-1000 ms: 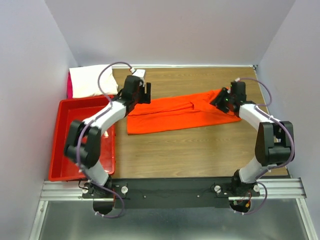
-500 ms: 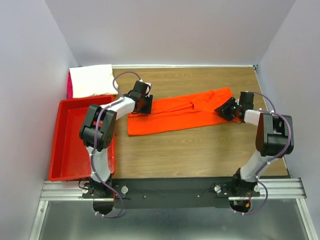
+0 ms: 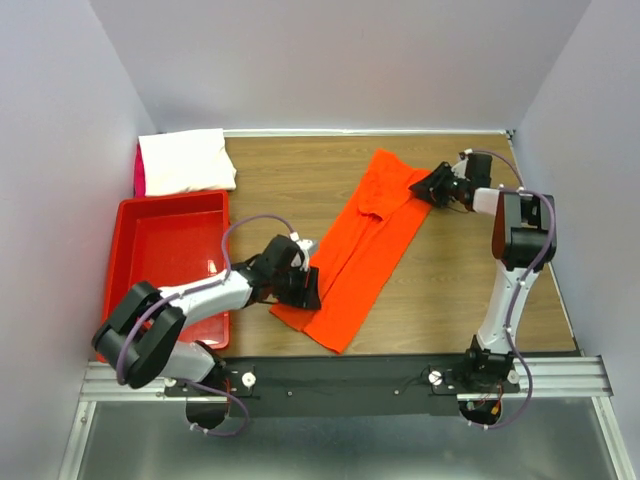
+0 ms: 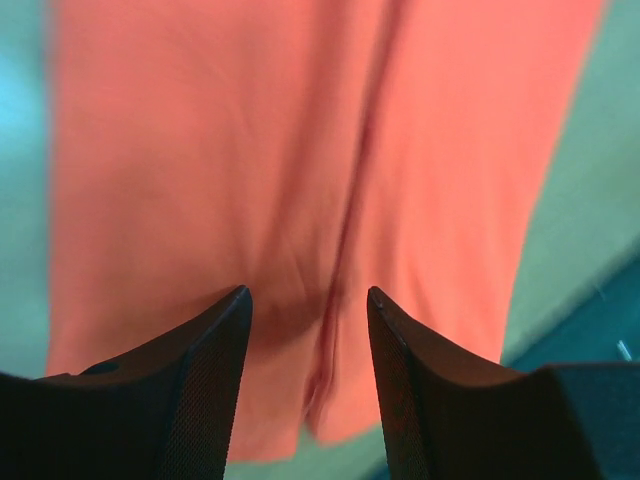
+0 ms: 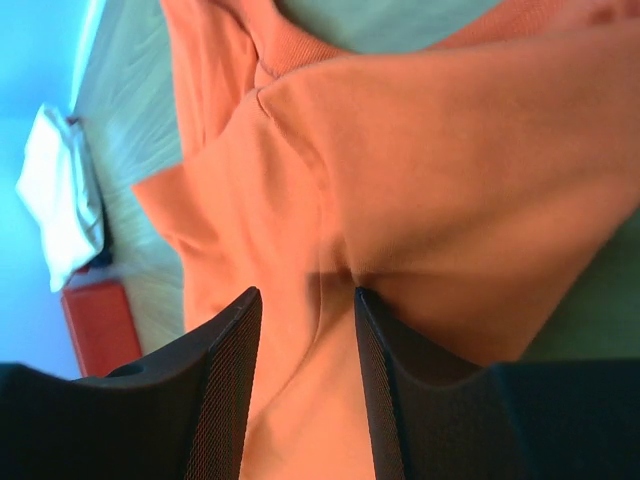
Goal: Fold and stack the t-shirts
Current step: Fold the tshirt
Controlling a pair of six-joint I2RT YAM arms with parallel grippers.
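Note:
The orange-red t-shirt (image 3: 365,240) lies as a long narrow strip, slanting from the back right toward the near middle of the table. My left gripper (image 3: 308,290) is at its near end, jaws partly closed with a ridge of orange cloth (image 4: 330,250) puckered between the tips (image 4: 308,295). My right gripper (image 3: 428,187) is at the far end by the sleeve, its tips (image 5: 308,292) apart on the same shirt (image 5: 420,170). A folded white t-shirt (image 3: 185,160) rests at the back left, over a sliver of a pink one (image 3: 139,172).
A red plastic bin (image 3: 160,270) stands at the left, just beside my left arm. The black base rail (image 3: 350,375) runs along the near edge. Walls close in at the back and both sides. The right wrist view also catches the white t-shirt (image 5: 60,195) and the bin (image 5: 95,320).
The orange-red shirt has swung from lying crosswise to slanting front to back. My left gripper closed partway and pulled its end toward the near edge; my right gripper moved its end farther back.

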